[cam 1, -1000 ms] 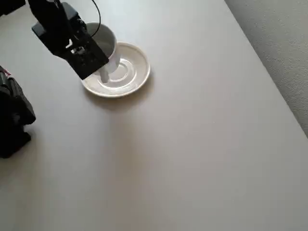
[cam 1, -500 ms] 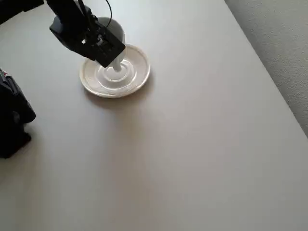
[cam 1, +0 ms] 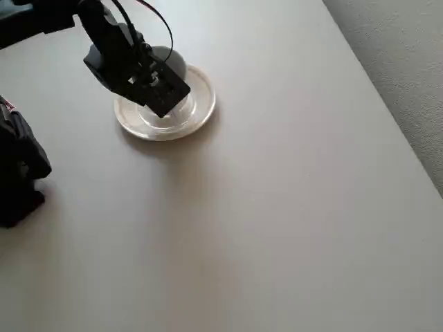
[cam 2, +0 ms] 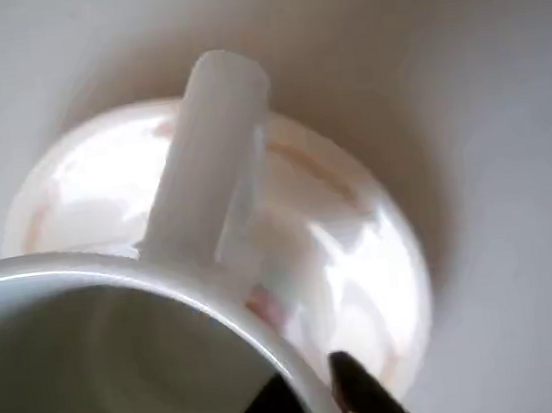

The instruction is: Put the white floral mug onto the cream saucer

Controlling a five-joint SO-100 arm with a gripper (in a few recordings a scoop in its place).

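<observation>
White mug (cam 2: 123,356) hangs over the saucer (cam 1: 197,104) at the surface's (cam 1: 277,207) far left, jaws clamped on its rim, handle (cam 2: 205,160) pointing away in the wrist view.

A plain, pale beige surface (cam 1: 277,207) takes up most of the overhead view, smooth and matte, evenly lit with soft shadows. Its straight edge runs diagonally down the right side, and beyond it lies a grey, finely speckled floor (cam 1: 408,62).

Mug (cam 2: 123,356) above saucer (cam 1: 197,114), upper left in the overhead view.
</observation>
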